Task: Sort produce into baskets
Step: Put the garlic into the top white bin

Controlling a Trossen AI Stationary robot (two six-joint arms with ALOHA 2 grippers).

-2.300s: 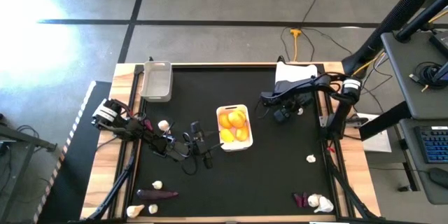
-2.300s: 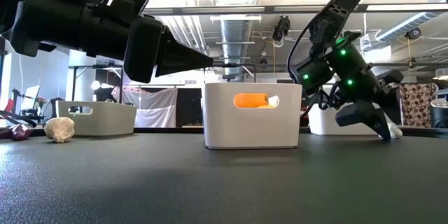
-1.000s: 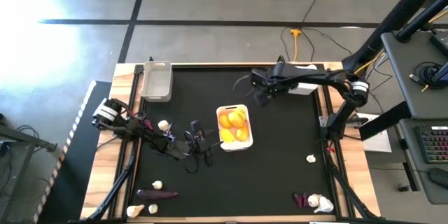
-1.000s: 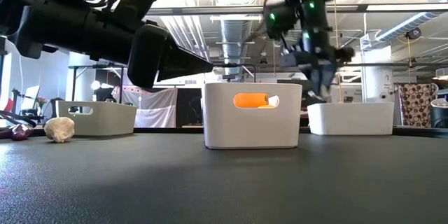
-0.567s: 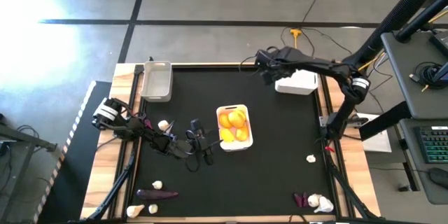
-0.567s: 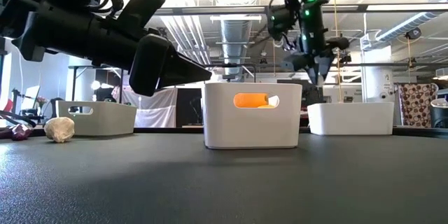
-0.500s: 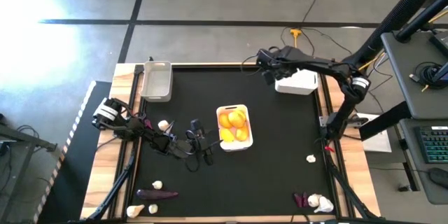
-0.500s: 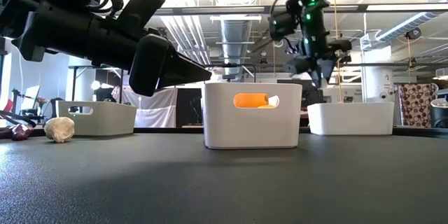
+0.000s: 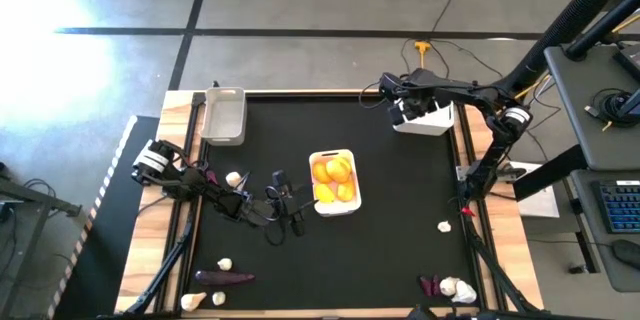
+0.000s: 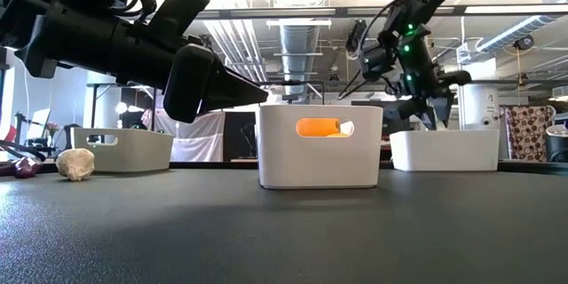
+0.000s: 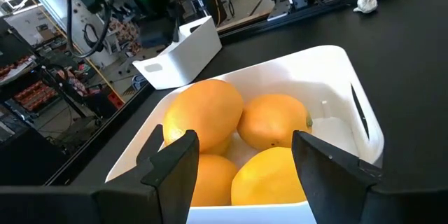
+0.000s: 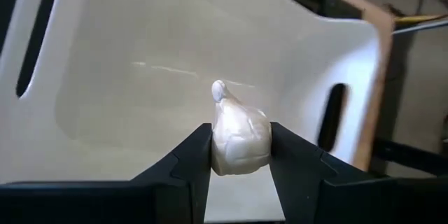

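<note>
Your right gripper (image 12: pixel 240 155) pinches a small white garlic-like bulb (image 12: pixel 240 136) between its fingers, directly above the bare floor of the white rectangular plastic basket (image 9: pixel 432 120) at the table's far right corner. Release from here looks safe, but if you drift toward the rim before opening, the bulb may clip the wall and bounce onto the black table top (image 9: pixel 400 220). Your left gripper (image 11: pixel 241 161) waits with fingers spread wide and empty, just beside the middle white basket (image 9: pixel 334 182) of yellow-orange round fruits (image 11: pixel 273 120); nudge it forward and it could push that basket
</note>
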